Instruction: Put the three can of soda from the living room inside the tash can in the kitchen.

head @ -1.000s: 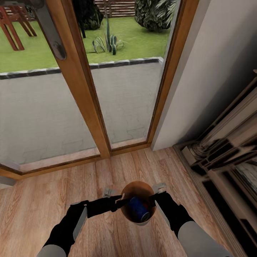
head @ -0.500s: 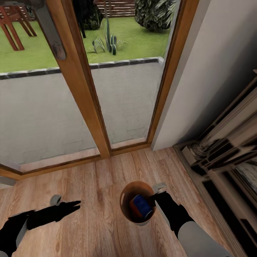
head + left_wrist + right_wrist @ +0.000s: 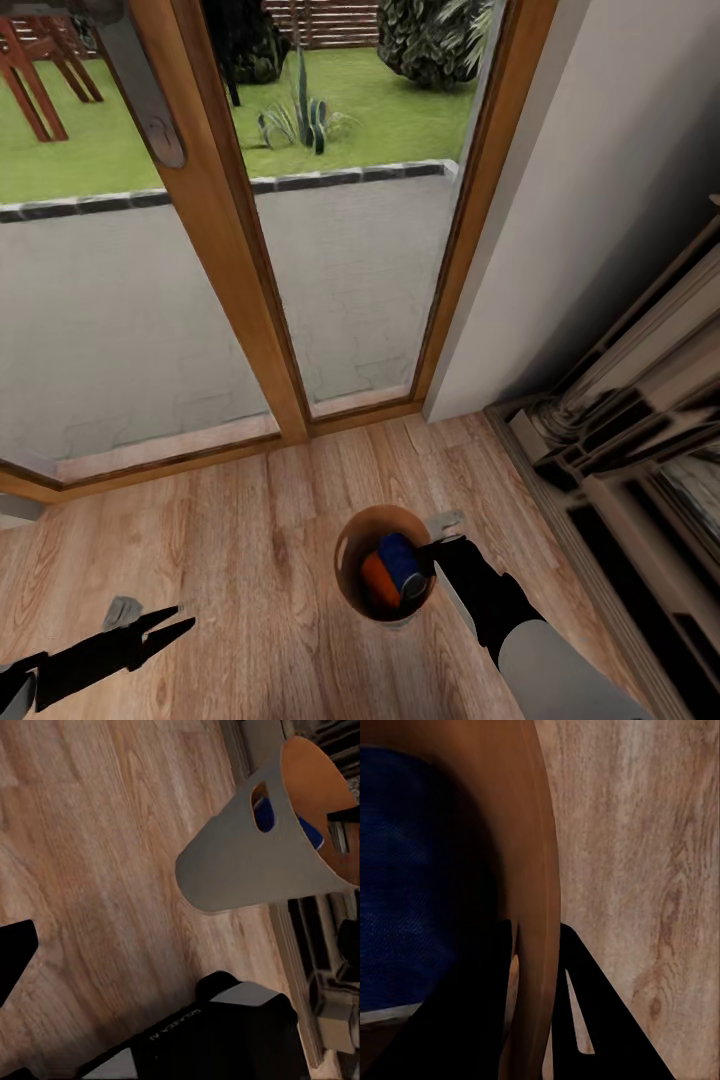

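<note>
While the right hand (image 3: 437, 549) pinches the rim of the bin (image 3: 350, 590), which holds a blue can (image 3: 402, 566) and an orange can (image 3: 377, 582) above the wood floor (image 3: 250, 560), the left hand (image 3: 165, 627) hangs apart, fingers spread and empty.

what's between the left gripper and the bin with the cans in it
Nothing visible: bare light wood plank floor lies between the open left gripper and the small tapered bin, grey outside and copper-brown inside. The right gripper is clamped on its rim; a blue can and an orange can lie inside.
</note>
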You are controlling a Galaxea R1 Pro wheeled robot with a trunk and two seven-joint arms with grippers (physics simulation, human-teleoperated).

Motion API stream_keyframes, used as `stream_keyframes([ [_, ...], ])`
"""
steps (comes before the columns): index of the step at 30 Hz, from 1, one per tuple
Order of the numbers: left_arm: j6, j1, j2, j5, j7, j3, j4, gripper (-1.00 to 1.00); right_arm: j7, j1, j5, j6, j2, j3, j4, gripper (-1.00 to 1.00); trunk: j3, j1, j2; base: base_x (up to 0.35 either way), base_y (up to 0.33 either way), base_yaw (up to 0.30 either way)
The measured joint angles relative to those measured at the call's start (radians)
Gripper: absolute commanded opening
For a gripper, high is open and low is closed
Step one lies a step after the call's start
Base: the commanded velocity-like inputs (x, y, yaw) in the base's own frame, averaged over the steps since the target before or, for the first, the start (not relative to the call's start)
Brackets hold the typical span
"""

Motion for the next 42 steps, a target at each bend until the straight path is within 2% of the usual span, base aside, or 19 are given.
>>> stream_keyframes([
  [3,-0.017,0.000,-0.006,0.000,0.094,-0.001,0.010,1.00,-0.001,0.000,0.003,-0.020,0.000,0.000,-0.001,-1.00,0.000,0.000,0.000,0.000,0.000,0.000],
  [6,-0.021,0.000,-0.013,0.001,0.123,-0.002,0.013,1.00,0.000,0.000,-0.001,-0.028,0.000,0.000,-0.001,-1.00,0.000,0.000,0.000,0.000,0.000,0.000],
  [29,-0.026,0.000,-0.018,0.003,0.120,-0.002,0.014,1.00,0.005,0.000,0.000,-0.030,0.000,0.001,-0.003,-1.00,0.000,0.000,0.000,0.000,0.000,0.000],
  [35,-0.026,0.000,-0.017,0.003,0.065,-0.002,0.014,1.00,0.006,0.000,-0.001,-0.030,0.000,0.001,-0.003,-1.00,0.000,0.000,0.000,0.000,0.000,0.000],
  [39,-0.025,0.000,-0.016,0.003,0.001,-0.003,0.013,1.00,0.005,0.000,0.000,-0.030,0.000,0.001,-0.003,-1.00,0.000,0.000,0.000,0.000,0.000,0.000],
  [40,-0.025,0.000,-0.016,0.003,-0.018,-0.003,0.012,1.00,0.006,0.000,0.000,-0.030,0.000,0.001,-0.003,-1.00,0.000,0.000,0.000,0.000,0.000,0.000],
  [42,-0.025,0.000,-0.014,0.003,-0.095,-0.003,0.009,1.00,0.006,0.000,-0.001,-0.031,0.000,0.001,-0.003,-1.00,0.000,0.000,0.000,0.000,0.000,0.000],
])
